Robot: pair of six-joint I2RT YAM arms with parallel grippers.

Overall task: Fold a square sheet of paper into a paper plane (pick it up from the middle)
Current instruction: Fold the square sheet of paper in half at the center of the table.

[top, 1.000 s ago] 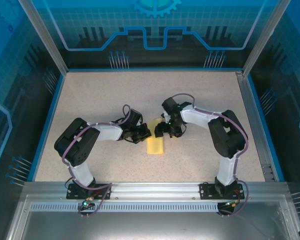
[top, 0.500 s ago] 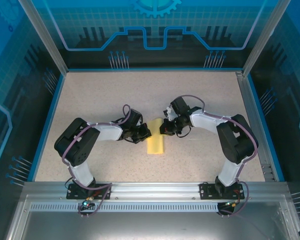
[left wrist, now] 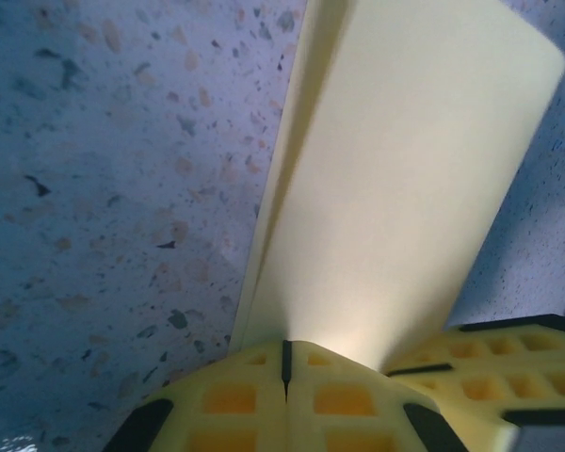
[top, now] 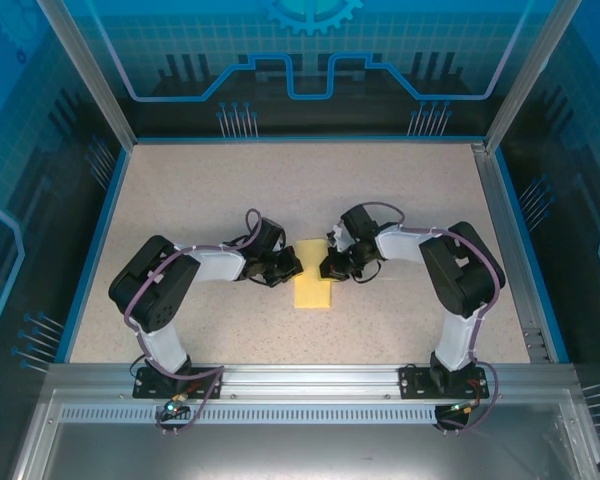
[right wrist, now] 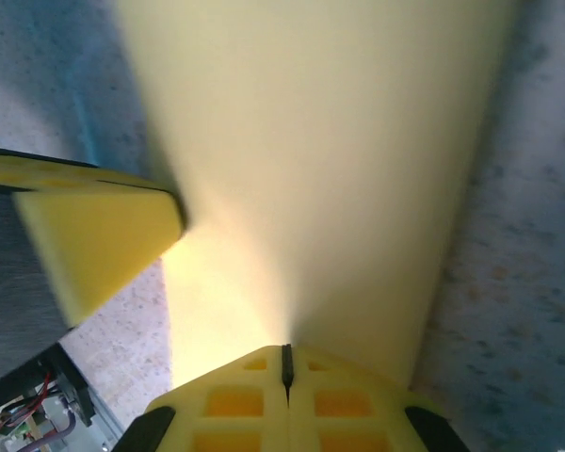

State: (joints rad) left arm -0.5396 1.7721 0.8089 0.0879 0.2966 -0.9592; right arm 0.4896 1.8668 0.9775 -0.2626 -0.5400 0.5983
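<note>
- Near edge of the speckled beige tabletop (top: 400, 330): both arm bases are bolted side by side, and both arms reach in toward the middle.
- In the middle of the tabletop lies the thin yellow paper sheet (top: 313, 290). It is folded to a narrow strip, its long way running from near edge to far edge, well apart from every edge.
- The strip's near end lies flat and free, with nothing on it.
- A little farther in, the left claw (top: 287, 268) is at the strip's left long edge with its jaws together. In its wrist view the sheet runs straight out from between the yellow fingertips (left wrist: 231, 400), so it looks clamped on the sheet.
- The right claw (top: 329, 268) faces it at the right long edge, jaws also closed. The sheet spreads out from its tips too, so I judge that one clamped as well.
- My reading of the step: both long edges are gripped, ready for the next crease.
- To do it well, lift both claws level and move them together. Don't pull them apart, because paper this thin slips or tears.
- The centre line should run straight along the strip, and the fold should be pressed down onto the tabletop before either claw lets go.
- Farthest out, the strip's far end points toward the far edge, and from above I can make out no pointed nose.
</note>
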